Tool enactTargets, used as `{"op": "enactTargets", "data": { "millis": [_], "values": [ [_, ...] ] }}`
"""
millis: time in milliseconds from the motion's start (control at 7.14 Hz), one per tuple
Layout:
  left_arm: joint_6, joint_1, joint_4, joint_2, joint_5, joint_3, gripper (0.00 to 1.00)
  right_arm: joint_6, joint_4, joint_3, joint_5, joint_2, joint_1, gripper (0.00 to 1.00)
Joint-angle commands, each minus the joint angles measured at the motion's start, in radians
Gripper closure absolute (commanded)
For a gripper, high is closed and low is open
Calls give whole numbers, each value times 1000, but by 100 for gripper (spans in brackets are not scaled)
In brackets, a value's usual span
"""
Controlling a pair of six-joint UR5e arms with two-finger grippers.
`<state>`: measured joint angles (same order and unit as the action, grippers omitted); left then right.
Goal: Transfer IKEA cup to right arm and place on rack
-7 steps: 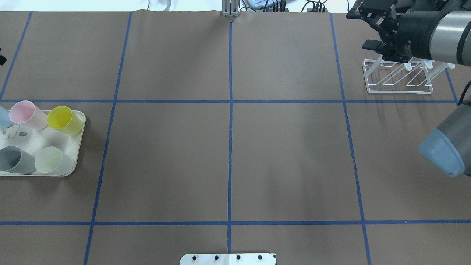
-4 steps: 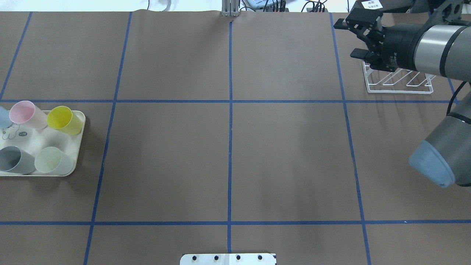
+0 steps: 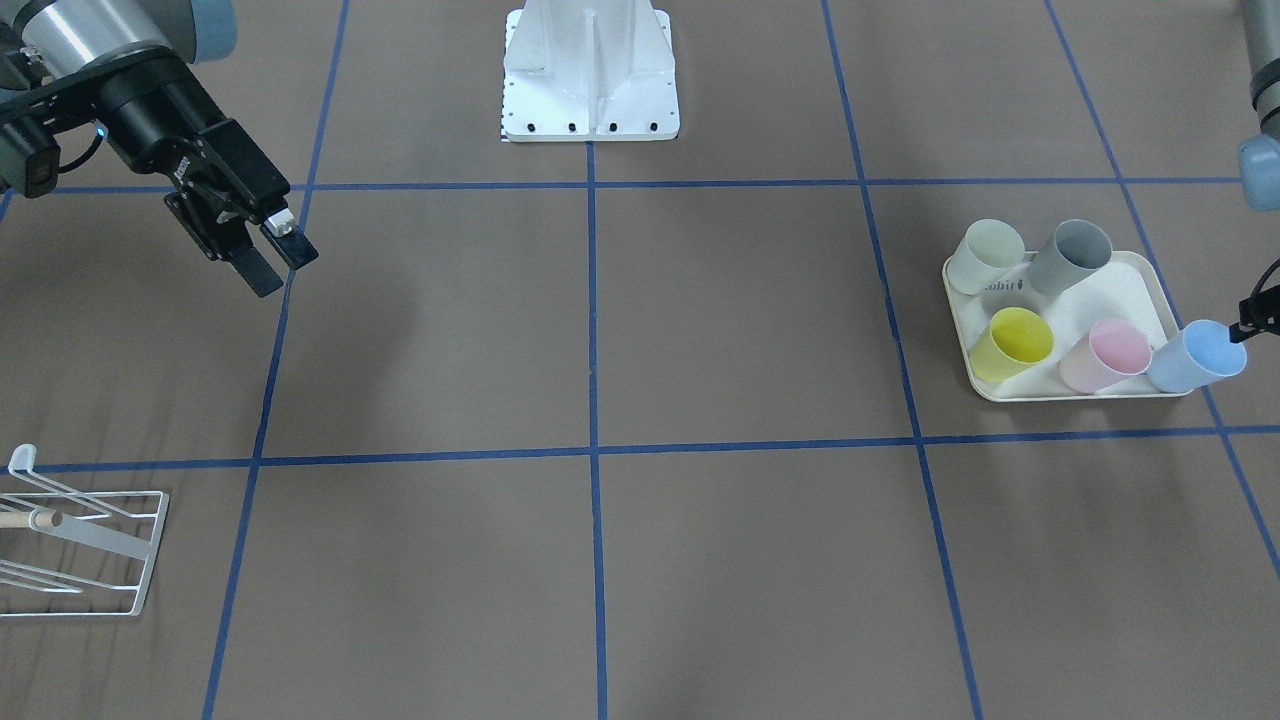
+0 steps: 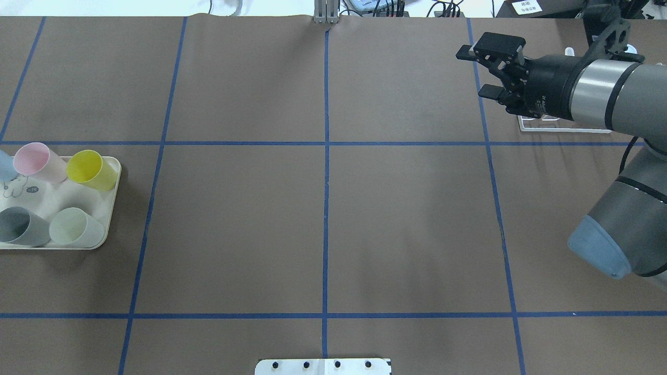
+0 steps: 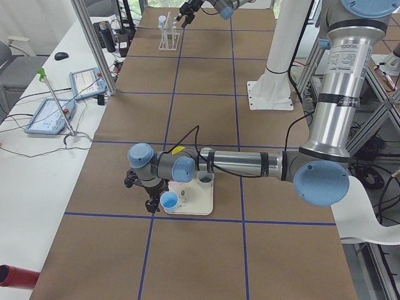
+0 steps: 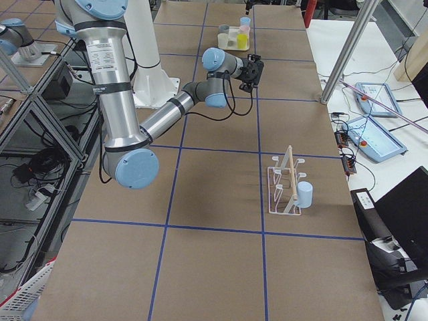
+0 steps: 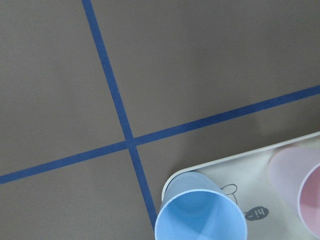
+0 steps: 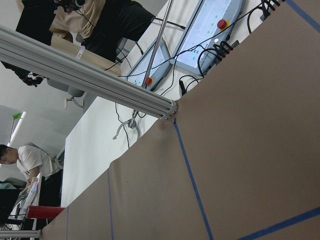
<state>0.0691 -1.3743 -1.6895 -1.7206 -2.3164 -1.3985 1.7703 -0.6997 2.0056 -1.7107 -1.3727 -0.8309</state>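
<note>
The left gripper (image 3: 1252,318) is hanging right at the rim of the blue cup (image 3: 1197,355), which is sitting on the tray's (image 3: 1132,288) outer corner by the bench's left edge. I cannot tell whether this gripper is spread or pinching. The right gripper (image 4: 475,73), spread and empty, is hovering near the rack (image 6: 282,192) at the bench's far right corner. Lifting the cup straight up should avoid nudging the pink cup (image 3: 1105,357) alongside.
</note>
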Motion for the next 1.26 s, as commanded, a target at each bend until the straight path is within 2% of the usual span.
{"op": "enactTargets", "data": {
  "millis": [0, 280, 561, 841, 1121],
  "values": [
    [-6, 3, -54, -7, 0, 59, 2, -2, 2, -8, -1, 1, 3, 0],
    [-6, 8, -56, -10, 0, 64, 2, -2, 2, -10, -1, 3, 3, 0],
    [-6, 32, -56, -8, 3, 67, 11, -3, 2, -11, -1, 3, 3, 1],
    [-6, 44, -58, -8, 3, 72, 13, -5, 2, -13, -1, 3, 3, 0],
    [-6, 58, -58, -8, 3, 75, 22, -9, 2, -21, -1, 4, 3, 0]
  ]
}}
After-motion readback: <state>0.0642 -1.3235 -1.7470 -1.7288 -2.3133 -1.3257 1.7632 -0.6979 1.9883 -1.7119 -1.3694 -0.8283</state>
